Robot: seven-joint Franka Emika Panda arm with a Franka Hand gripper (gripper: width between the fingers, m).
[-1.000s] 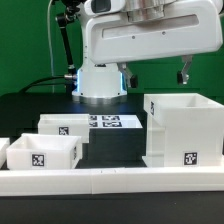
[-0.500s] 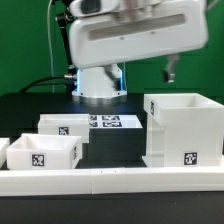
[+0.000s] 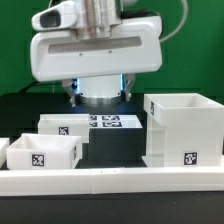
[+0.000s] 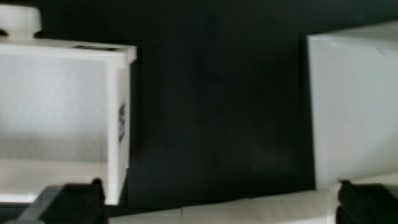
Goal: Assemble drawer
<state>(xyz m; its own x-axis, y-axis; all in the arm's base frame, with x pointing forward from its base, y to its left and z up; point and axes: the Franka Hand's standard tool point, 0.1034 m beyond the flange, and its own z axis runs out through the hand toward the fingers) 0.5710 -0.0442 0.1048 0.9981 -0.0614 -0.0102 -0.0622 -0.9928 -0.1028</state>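
open gripper over the gap between a tray and the housing

the gripper [image 4: 217,198] is released and empty, its fingertips [image 4: 75,197] spread wide with only bare black table [image 4: 214,100] between them. in the exterior view the housing [image 3: 182,125] stands at 3 o'clock, the rear tray [image 3: 64,125] at 9 o'clock and the front tray [image 3: 40,155] at 8 o'clock. the border bar [image 3: 110,182] is at 6 o'clock, the marker board [image 3: 108,122] is near centre, and the arm [image 3: 95,50] fills 12 o'clock. no part looks joined yet. the risk: a straight descent would close on nothing, or a fingertip would clip a white wall and skew the part, since the housing and a tray [image 4: 63,110] lie just outside the fingers. i cannot tell which tray that is.
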